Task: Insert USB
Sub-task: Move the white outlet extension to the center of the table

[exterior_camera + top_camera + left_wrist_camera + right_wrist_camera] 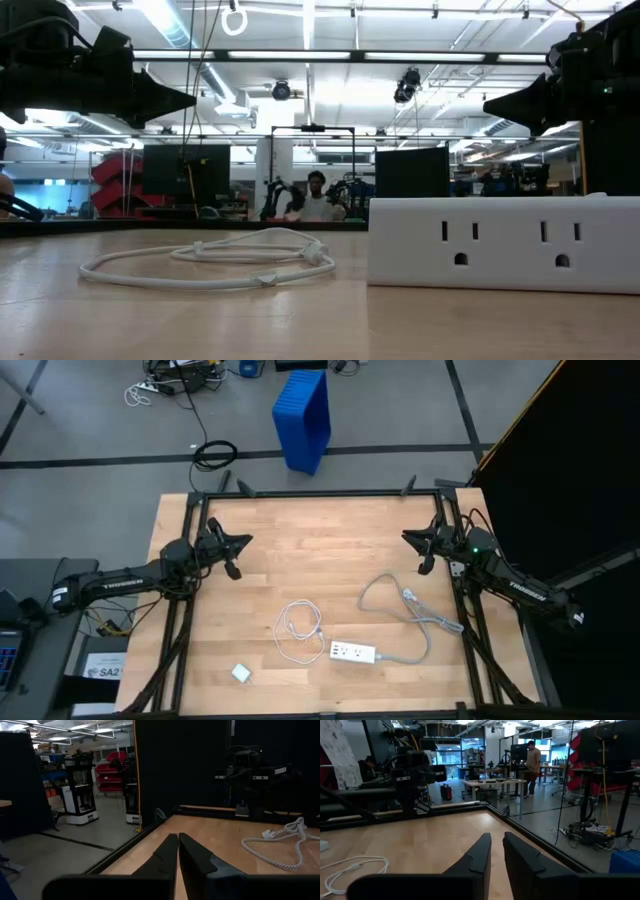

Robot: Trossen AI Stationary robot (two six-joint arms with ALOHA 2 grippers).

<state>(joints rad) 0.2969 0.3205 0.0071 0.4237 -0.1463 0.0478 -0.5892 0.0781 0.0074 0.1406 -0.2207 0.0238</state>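
the white power strip (353,653) is sitting at the near edge, its grey cord (415,617) curling toward the right; the usb cable (300,630) is lying looped just beside it on the wooden table (300,550), touched by neither arm. farther back, the left gripper (236,550) and right gripper (412,544) are hovering at opposite sides, each with fingers pressed together, clasping nothing.

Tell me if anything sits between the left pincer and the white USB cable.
Nothing visible does. The left pincer hangs near the table's left edge, and only bare wood lies between it and the USB cable, coiled beside the power strip.
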